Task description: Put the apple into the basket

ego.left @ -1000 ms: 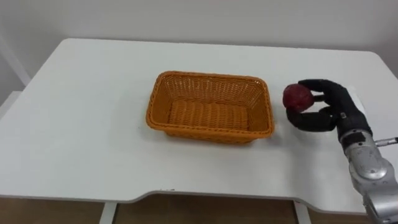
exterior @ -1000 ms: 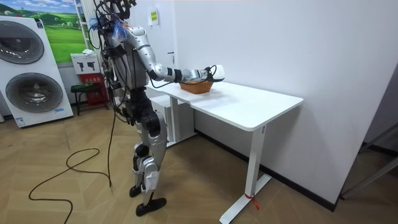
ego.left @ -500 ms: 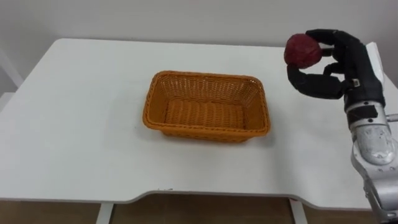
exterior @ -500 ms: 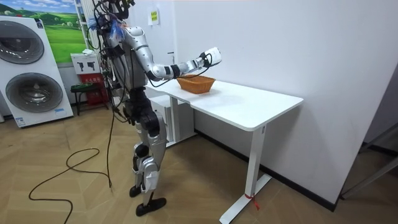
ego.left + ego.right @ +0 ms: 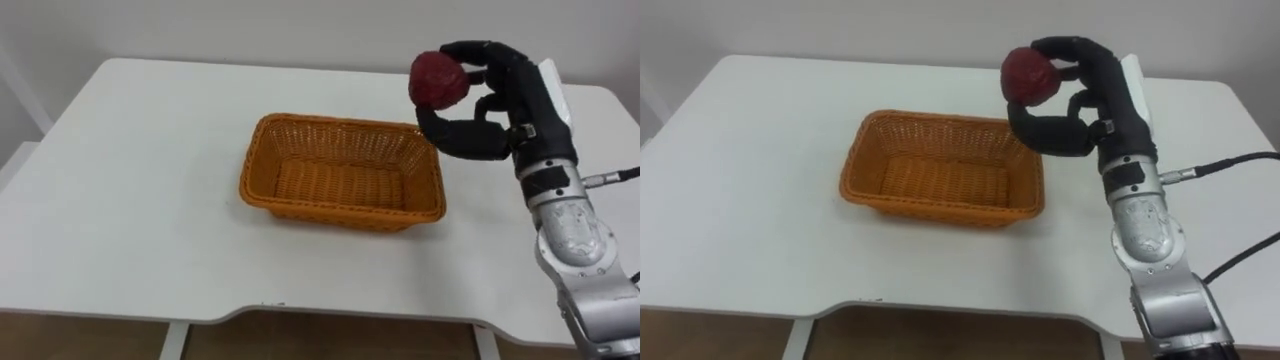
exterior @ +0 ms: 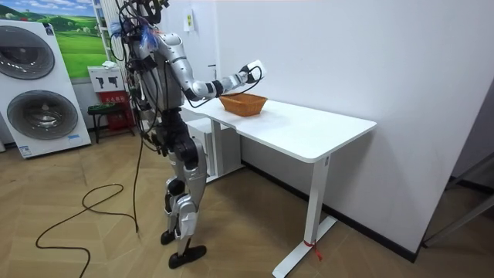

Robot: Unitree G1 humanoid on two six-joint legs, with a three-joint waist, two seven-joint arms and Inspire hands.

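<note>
Red apple pinched in curled fingers of right hand | poised over wicker basket right rim | early release risks bounce onto table

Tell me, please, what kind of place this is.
Likely a home-style test room with a laundry corner: washing machines stand by the wall, a white table carries a wicker basket, and the floor is wooden.

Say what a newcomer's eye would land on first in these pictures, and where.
The dark red apple stands out, pinched in the black right robot hand, held up near the right end of the orange wicker basket. That basket sits empty in the middle of the white table.
</note>
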